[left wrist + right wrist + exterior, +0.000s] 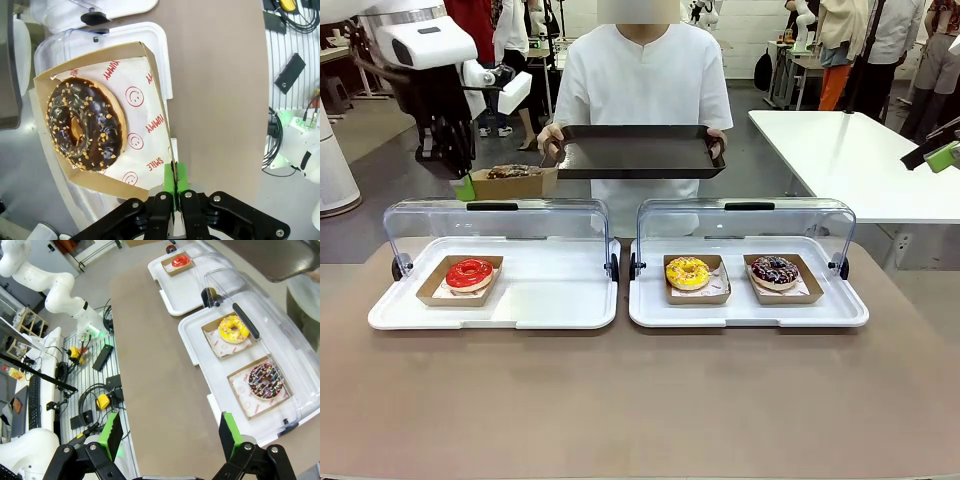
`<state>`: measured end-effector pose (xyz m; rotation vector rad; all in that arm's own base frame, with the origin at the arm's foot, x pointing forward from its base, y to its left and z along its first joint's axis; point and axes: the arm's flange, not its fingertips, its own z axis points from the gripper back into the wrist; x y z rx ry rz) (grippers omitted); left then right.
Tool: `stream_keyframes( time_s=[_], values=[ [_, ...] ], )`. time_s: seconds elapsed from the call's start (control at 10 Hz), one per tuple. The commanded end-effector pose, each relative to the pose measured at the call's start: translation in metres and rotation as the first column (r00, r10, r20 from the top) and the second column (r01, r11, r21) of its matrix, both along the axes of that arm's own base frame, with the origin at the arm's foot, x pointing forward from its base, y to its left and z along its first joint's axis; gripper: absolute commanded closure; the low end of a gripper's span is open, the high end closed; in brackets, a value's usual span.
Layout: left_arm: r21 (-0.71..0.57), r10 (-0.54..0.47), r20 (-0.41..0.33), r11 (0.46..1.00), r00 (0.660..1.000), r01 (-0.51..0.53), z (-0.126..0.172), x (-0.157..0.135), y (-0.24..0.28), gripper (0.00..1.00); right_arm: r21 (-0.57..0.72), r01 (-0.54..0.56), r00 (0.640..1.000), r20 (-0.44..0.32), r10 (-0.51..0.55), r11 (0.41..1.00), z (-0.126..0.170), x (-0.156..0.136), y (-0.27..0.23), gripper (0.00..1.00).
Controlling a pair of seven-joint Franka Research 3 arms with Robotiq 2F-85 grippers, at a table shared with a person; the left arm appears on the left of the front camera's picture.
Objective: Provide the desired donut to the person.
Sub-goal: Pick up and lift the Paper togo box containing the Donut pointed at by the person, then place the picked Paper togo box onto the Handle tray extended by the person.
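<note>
Brown counter carries a white tray with a red-glazed donut. Left fingers clamp a brown cardboard box holding the nut-topped chocolate donut, aloft beside the person's black tray; right fingers gape.

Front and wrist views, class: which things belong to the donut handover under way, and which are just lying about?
In the job: left claw, shut on the cardboard tray holding the chocolate nut donut; the person; the black serving tray.
Lying about: red donut; yellow donut; sprinkled chocolate donut; open right claw.
</note>
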<state>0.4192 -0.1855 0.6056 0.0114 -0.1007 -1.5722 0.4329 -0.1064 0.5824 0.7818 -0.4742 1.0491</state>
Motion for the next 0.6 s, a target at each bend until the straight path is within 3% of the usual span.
stream_keyframes(
  time_s=[0.0,0.1,0.5],
  values=[
    [-0.005,0.012,-0.035,1.000,0.999,-0.012,-0.0023,0.0194,-0.0021,1.00,0.000,0.005,1.000,-0.004,-0.005,1.000,0.0013,0.0004,0.0006,0.00],
    [0.004,-0.021,-0.017,1.000,1.000,0.021,-0.0115,0.0179,0.0006,1.00,0.000,0.005,1.000,-0.004,-0.005,1.000,0.0013,0.0004,0.0006,0.00],
    [-0.003,0.005,-0.011,1.000,1.000,-0.005,-0.0034,0.0115,-0.0005,1.00,0.000,0.005,1.000,-0.004,-0.005,1.000,0.0013,0.0004,0.0006,0.00]
  ],
)
